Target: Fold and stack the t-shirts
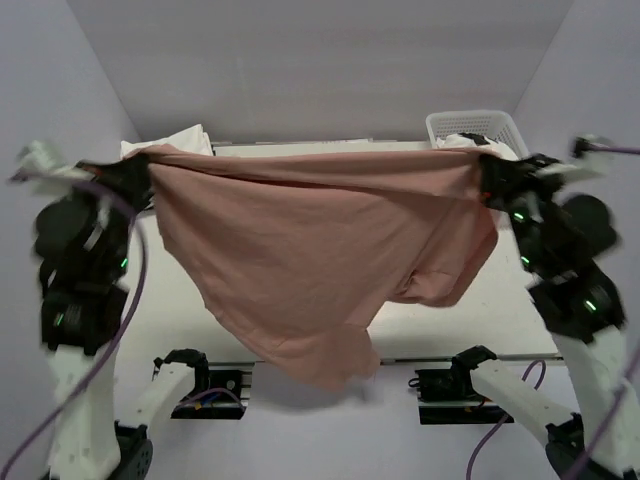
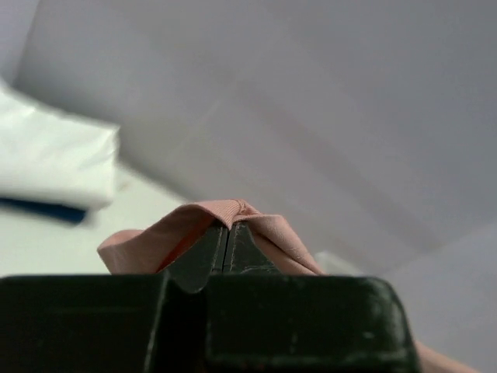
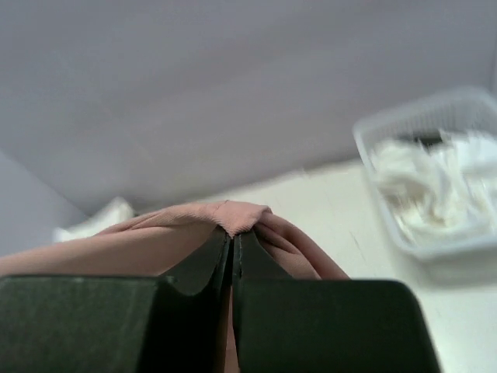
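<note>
T-shirt [image 1: 320, 250] hangs stretched left-to-right, ends pinched in left claw [image 1: 150, 160] and right claw [image 1: 483, 166].

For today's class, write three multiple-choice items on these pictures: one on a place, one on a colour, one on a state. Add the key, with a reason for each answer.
1. Where on the white table does the white plastic mesh basket stand?
A. far right corner
B. near left corner
C. middle

2. What colour is the soft cotton t-shirt hanging between the two arms?
A. blue
B. dusty pink
C. green

3. How do the left pincer and the right pincer stand?
A. both open
B. both shut on the t-shirt
C. only the left shut

Key:
1 A: the top view shows it at the far right corner, beyond the right pincer.
2 B: all three views show pink cloth.
3 B: each wrist view shows its pincer closed on a pink fold.
</note>
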Robot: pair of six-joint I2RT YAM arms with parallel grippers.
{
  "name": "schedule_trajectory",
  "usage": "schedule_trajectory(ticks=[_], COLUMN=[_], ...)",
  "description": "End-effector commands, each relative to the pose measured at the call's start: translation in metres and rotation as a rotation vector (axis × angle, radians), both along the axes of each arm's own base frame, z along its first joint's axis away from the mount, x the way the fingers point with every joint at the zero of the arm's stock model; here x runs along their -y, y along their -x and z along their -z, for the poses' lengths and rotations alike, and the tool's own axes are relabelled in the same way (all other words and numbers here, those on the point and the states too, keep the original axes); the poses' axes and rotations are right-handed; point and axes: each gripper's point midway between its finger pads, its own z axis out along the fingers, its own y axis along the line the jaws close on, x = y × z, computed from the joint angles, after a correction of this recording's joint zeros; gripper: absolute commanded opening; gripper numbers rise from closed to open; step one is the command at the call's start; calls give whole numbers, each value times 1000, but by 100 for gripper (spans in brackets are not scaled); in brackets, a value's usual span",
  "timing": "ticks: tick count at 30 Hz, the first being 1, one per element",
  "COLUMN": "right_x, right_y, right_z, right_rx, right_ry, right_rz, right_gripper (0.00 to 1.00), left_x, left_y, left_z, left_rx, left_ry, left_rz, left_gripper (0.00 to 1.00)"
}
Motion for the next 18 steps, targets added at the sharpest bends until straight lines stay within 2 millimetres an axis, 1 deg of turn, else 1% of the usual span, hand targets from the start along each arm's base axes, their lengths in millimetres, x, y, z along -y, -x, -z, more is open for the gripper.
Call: schedule_trajectory(ticks=[1,2,3,4,5,6,7,8,9,10,11,12,13,14,15,16,17,18], right_x=[-11,-19,-25,-35,-52,-58,-71,-82,-84,-86,-87,-88,-80,-80,-78,-77,-76,-74], right_y=[-72,-91,-99,-117,-127,-142,-145,-152,-162,-166,-172,-183,-182,-183,-182,-181,-175,-168], right_z=[100,140,177,213,248,278,295,341,344,352,385,372,380,385,387,382,387,389], right_rx=[-270,-357,-430,-496,-581,-634,-663,-768,-768,-791,-887,-886,-923,-942,-946,-930,-940,-945], right_ry=[92,113,133,140,161,172,189,213,208,229,249,248,276,284,286,279,269,256], right_rz=[113,116,108,91,22,5,-66,-117,-126,-144,-138,-126,-96,-89,-84,-81,-76,-70], right_gripper=[0,0,0,0,0,0,0,8,25,39,51,65,67,70,88,90,90,90], left_x=[-15,-13,-12,-17,-16,-13,-12,-11,-10,-9,-11,-10,-10,-10,-6,-8,-1,4], left_y=[-91,-108,-136,-150,-164,-185,-194,-208,-216,-227,-233,-236,-245,-244,-244,-235,-230,-226], left_z=[107,124,175,201,223,271,298,308,329,374,375,384,382,397,397,405,406,395], left_rx=[-358,-398,-531,-595,-645,-774,-843,-872,-937,-1063,-1107,-1149,-1157,-1203,-1200,-1226,-1225,-1187], left_ry=[-63,-70,-82,-83,-93,-119,-133,-139,-152,-178,-177,-186,-187,-198,-212,-222,-220,-197], left_rz=[-137,-137,-158,-186,-187,-186,-186,-185,-185,-183,-207,-207,-207,-206,-207,-216,-189,-158], left_gripper=[0,0,0,0,0,9,22,58,69,76,79,79,79,79,79,80,80,91])
